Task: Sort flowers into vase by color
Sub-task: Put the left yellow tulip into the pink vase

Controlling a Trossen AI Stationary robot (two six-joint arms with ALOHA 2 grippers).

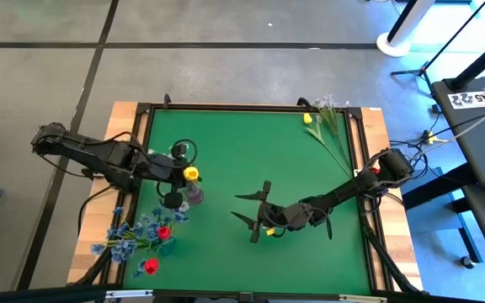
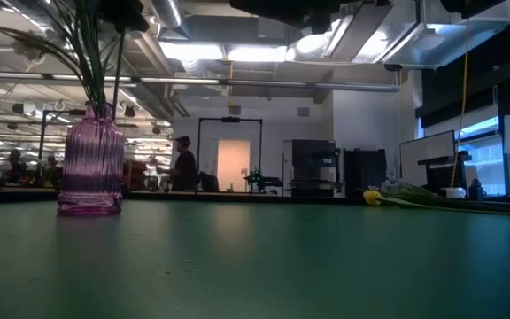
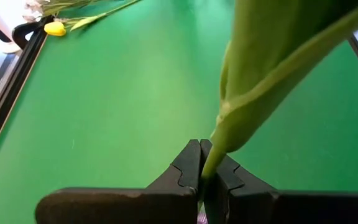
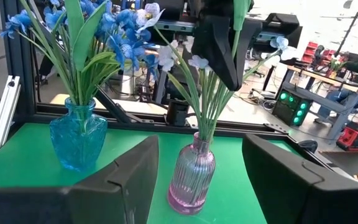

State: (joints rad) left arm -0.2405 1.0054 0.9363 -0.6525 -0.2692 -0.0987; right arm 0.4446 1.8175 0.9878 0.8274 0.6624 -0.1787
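My left gripper (image 1: pixel 183 173) is shut on a yellow tulip (image 1: pixel 191 174) just above the pink ribbed vase (image 4: pixel 191 177), which holds white blossom stems. A blue vase (image 4: pixel 76 140) beside it holds blue blossoms (image 1: pixel 133 234). Red tulip heads (image 1: pixel 164 232) show next to them. Another yellow tulip (image 1: pixel 307 119) and white blossoms (image 1: pixel 328 105) lie flat at the far right of the mat. My right gripper (image 1: pixel 251 215) hangs open over the middle of the mat, its fingers level and aimed at the two vases. My left gripper pinches the yellow tulip's green stem (image 3: pixel 209 163) between its two shut fingers, just below a broad leaf (image 3: pixel 272 56). The fingers slant down from the table's left side and lie across the stem. The tulip stands upright with its head above the fingers; its lower end is hidden.
The green mat (image 1: pixel 251 151) has a raised dark frame (image 1: pixel 251 108) and wooden side strips. The two vases stand close together near the left edge. Beyond the table are office desks, cables and a person far off in the room.
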